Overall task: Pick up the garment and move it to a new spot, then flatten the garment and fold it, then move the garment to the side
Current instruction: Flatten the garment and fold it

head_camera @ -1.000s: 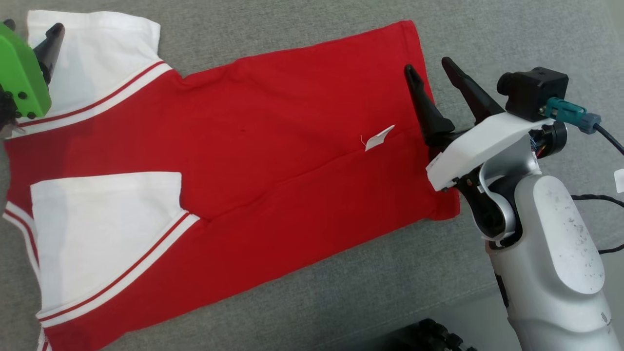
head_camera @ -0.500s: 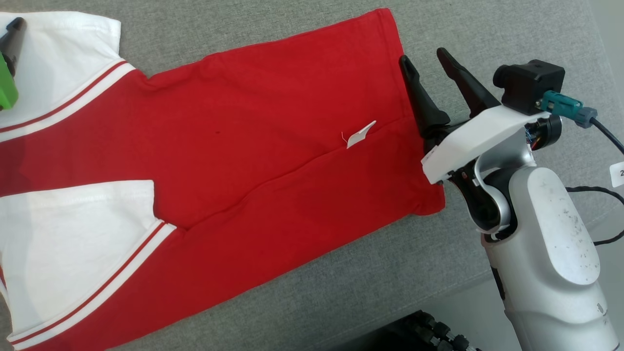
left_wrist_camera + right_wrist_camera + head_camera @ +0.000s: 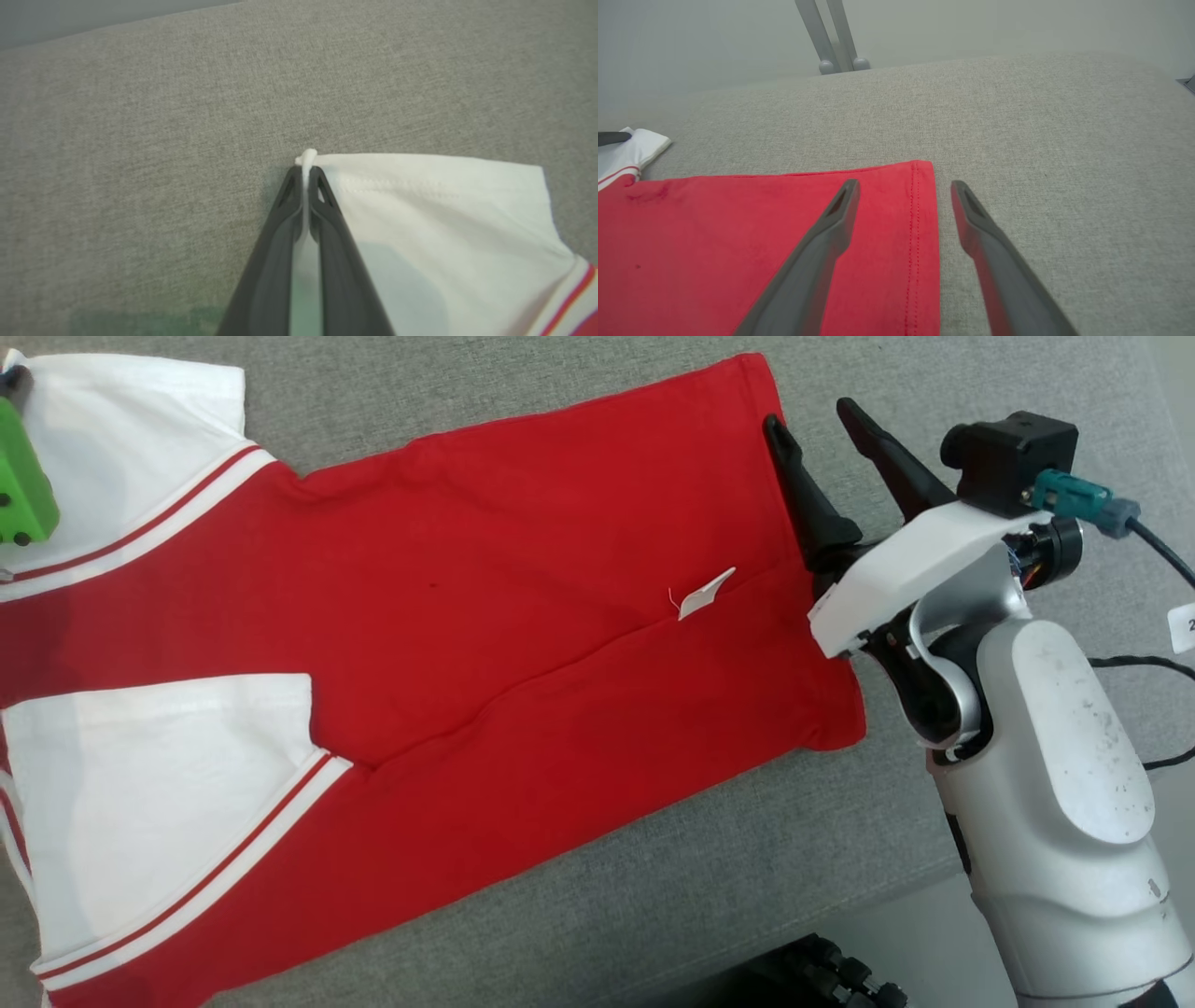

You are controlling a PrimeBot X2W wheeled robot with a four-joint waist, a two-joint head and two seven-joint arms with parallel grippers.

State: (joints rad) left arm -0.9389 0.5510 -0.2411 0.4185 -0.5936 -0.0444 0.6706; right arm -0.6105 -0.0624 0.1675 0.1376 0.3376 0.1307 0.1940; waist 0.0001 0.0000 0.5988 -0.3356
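The garment [image 3: 523, 616], a red shirt with white sleeves, lies flat on the grey upholstered surface [image 3: 653, 896]. Its long axis is tilted in the head view, running from the sleeves at the lower left up to the hem [image 3: 840, 709] at the right. A small white tag [image 3: 702, 597] is on the red cloth, with the hem just right of it and both sleeves well to its left. A lengthwise crease runs from the tag down toward the lower sleeve [image 3: 159, 784]. No writing can be read on the tag. A paper slip [image 3: 1184, 627] on the cable far right of the tag is cut off by the frame edge, leaving a "2" visible. The left gripper [image 3: 306, 175] is far to the tag's upper left, clenched on the outer corner of the upper sleeve [image 3: 121, 439], with a ridge of white cloth pinched between its fingers. The right gripper [image 3: 808, 416] is just right of and above the tag, its jaws released and spread across the hem. One finger is over red cloth and the other over the grey surface, and whether either touches cannot be told. Its pale forearm [image 3: 1055, 821] rises from the lower right, the wrist bent so the fingers point up and slightly left.
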